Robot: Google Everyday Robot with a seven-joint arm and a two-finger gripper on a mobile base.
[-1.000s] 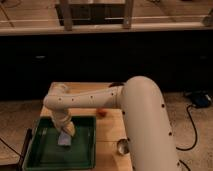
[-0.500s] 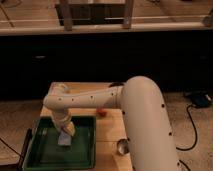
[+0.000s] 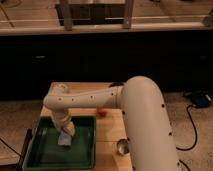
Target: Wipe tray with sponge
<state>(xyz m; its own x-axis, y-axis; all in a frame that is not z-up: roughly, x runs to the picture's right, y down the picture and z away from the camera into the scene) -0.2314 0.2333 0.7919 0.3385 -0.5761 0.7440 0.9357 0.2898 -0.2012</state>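
Probably head-high view down over claw (image 3: 65,134)

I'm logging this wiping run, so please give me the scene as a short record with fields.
tray: dark green, on the wooden table
sponge: pale blue, held in the gripper over the tray
gripper: lowered over the tray, right at the sponge
small red object: on the table beyond the tray's far right corner
metal cup: on the table, right of the tray
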